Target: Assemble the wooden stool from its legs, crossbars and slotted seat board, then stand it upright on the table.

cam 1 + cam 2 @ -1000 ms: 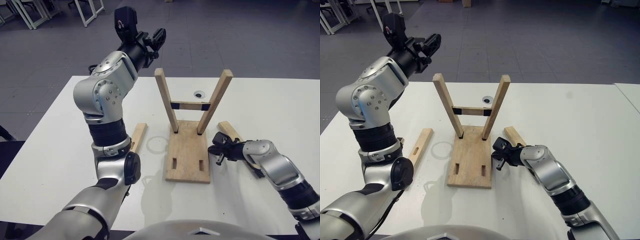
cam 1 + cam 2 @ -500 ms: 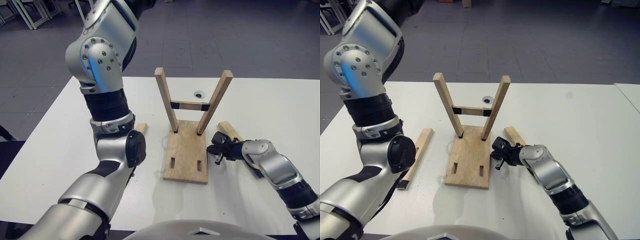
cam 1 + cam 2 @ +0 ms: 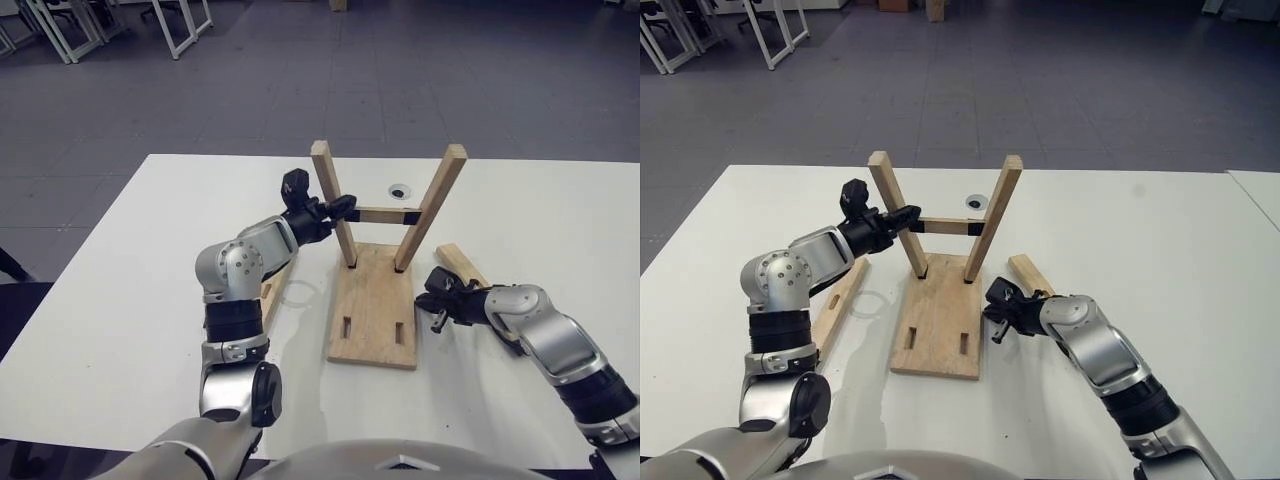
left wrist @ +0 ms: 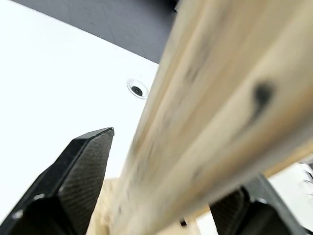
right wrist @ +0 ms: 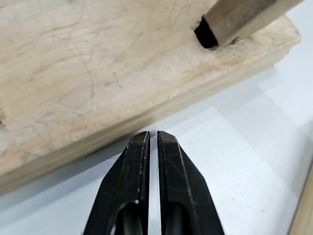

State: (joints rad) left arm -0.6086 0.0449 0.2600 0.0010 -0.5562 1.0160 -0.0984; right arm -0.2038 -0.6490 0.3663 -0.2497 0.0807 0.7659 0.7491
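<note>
1. Left claw point(image 3: 336, 209) has swung down from overhead and now straddles the left leg point(image 3: 322, 165), fingers apart, not clamped; right claw point(image 3: 433, 303) stays pinched shut just beside the seat board point(image 3: 375, 300)
2. That looks like readying to steady the fitted pair
3. Seat board lies flat on the surface point(image 3: 150, 280), long axis running away from the robot; both legs point up, splaying outward

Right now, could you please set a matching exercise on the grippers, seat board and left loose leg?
1 left gripper
2 right gripper
3 seat board
4 left loose leg

A jaws shut by the board's right edge
B lying flat left of the board
C jaws open astride an upright leg
D two legs stand in its slots

Pairs: 1-C, 2-A, 3-D, 4-B
</note>
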